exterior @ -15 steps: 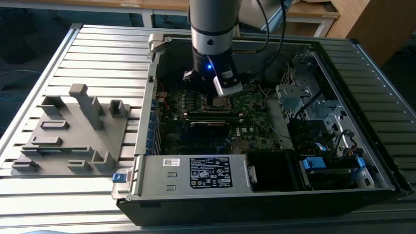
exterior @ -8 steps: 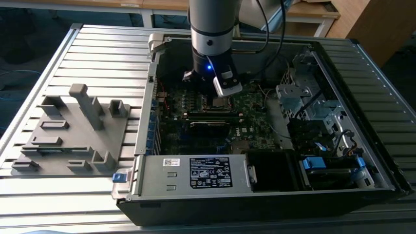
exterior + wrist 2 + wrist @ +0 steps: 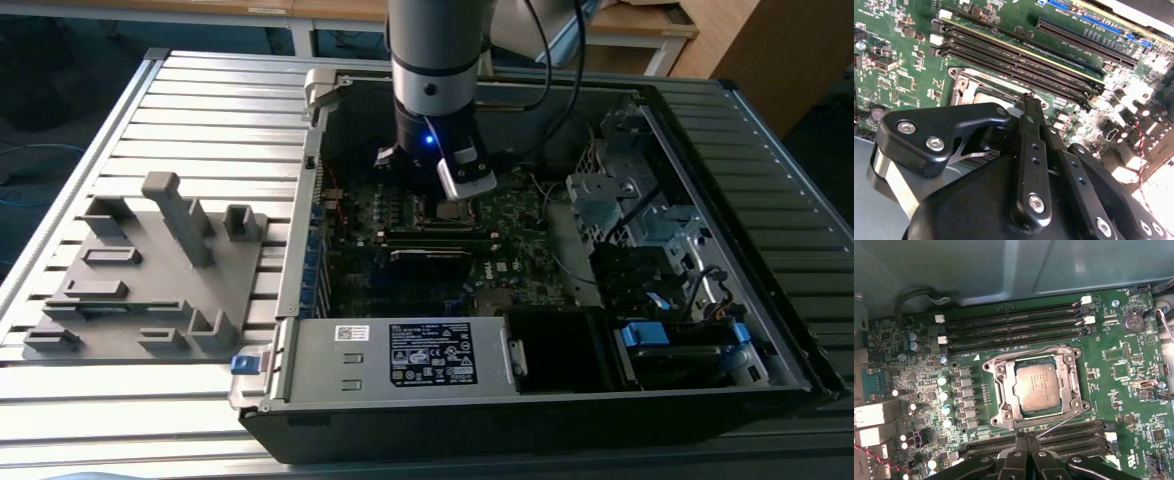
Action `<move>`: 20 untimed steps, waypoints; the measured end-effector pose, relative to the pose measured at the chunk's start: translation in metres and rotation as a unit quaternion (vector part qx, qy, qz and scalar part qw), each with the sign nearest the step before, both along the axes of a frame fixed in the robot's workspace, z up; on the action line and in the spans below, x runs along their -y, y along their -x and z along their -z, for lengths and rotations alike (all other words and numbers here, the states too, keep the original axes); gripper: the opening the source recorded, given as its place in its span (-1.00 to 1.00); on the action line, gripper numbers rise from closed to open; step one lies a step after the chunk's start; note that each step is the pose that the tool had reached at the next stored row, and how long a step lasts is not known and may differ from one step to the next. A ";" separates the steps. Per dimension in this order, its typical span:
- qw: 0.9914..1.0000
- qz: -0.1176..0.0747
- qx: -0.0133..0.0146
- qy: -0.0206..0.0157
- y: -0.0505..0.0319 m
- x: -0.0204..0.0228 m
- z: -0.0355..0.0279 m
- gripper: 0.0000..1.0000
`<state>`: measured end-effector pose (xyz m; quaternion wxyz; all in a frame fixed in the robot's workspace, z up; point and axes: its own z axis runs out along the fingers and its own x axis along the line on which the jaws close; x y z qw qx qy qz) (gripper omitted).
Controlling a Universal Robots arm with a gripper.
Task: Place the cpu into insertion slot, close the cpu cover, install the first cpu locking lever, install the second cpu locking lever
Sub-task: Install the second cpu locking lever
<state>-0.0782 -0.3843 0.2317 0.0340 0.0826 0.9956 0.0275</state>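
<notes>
**Chip seated, hand low over the socket**

A ribbed grey metal table carries the open black computer case. In the first wrist view the flat square silver-grey cpu lies in its slot, framed by the thin shiny cpu cover. The black hand hovers beside it, fingers together, holding nothing. A loose wire lever could snag them.

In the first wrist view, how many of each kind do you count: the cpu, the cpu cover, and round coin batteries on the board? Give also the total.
cpu: 1
cpu cover: 1
coin battery: 1
Total: 3
</notes>
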 end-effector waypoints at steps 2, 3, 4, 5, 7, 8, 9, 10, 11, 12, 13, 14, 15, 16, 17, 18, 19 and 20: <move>1.000 0.000 0.000 0.000 0.0002 0.0000 0.0004 -0.79; 1.000 0.000 0.000 0.000 0.0003 0.0000 0.0006 -0.79; 1.000 0.000 0.000 0.000 0.0005 0.0000 0.0008 -0.79; 1.000 0.000 0.000 0.000 0.0009 0.0000 0.0009 -0.79; 1.000 0.000 0.000 0.000 0.0014 0.0000 0.0012 -0.79; 1.000 0.000 0.000 0.000 0.0016 0.0000 0.0012 -0.79; 1.000 0.000 0.000 0.000 0.0018 0.0000 0.0014 -0.79; 1.000 0.000 0.000 0.000 0.0019 0.0000 0.0015 -0.79; 1.000 0.000 0.000 0.000 0.0020 0.0000 0.0016 -0.79; 1.000 0.000 0.000 0.000 0.0021 0.0000 0.0019 -0.79; 1.000 0.000 0.000 0.000 0.0021 0.0000 0.0022 -0.79; 1.000 0.000 0.000 0.000 0.0022 0.0000 0.0025 -0.79; 1.000 0.000 0.000 0.000 0.0022 0.0000 0.0027 -0.79; 1.000 0.000 0.000 0.000 0.0022 0.0000 0.0028 -0.79; 1.000 0.000 0.000 0.000 0.0022 0.0000 0.0029 -0.79; 1.000 0.000 0.000 0.000 0.0022 0.0000 0.0031 -0.79; 1.000 0.000 0.000 0.000 0.0022 0.0000 0.0032 -0.79; 1.000 0.000 0.000 0.000 0.0023 0.0000 0.0035 -0.79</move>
